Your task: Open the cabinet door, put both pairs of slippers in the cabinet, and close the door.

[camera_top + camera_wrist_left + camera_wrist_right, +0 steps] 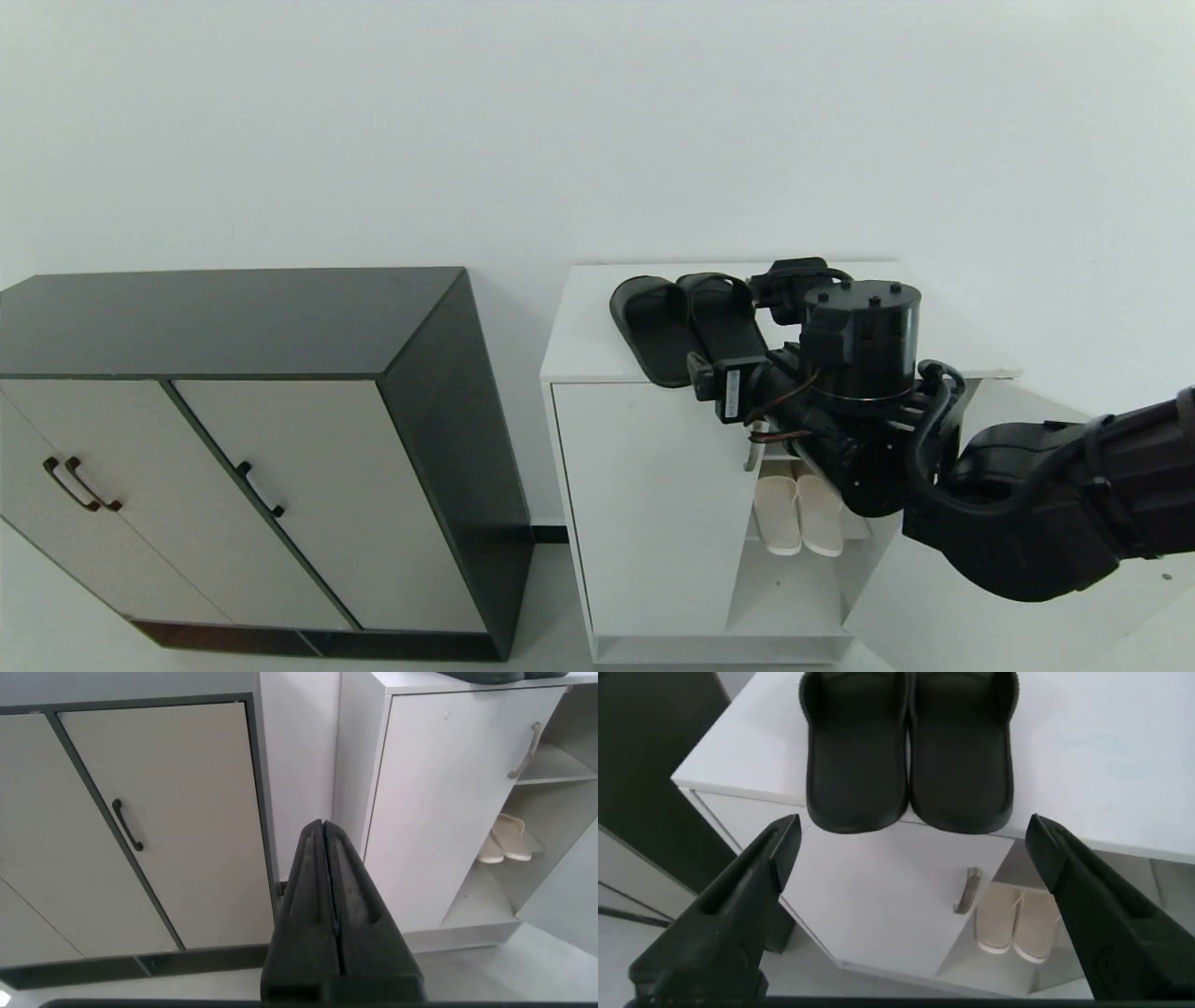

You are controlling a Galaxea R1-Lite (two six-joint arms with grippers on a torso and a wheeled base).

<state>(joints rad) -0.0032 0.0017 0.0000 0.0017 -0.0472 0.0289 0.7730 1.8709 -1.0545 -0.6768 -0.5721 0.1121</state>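
Status: one dark cabinet (233, 327), all three of its doors closed, not involved. One white cabinet (653, 504), whose front stood open on its right side, so the door step looked done. Slippers: two pairs, four total. The white pair (780, 513) sat on the inner shelf; the black pair (653, 336) lay on the cabinet top, not yet stowed. Remaining: stow the black pair, close the door. Right gripper (913, 829) hung just before the black pair, jaws wide, empty; left gripper (323, 831) was pressed closed, empty.

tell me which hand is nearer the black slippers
Right. The right hand is open just in front of the black slippers; the left hand is shut, lower down and well back from them.
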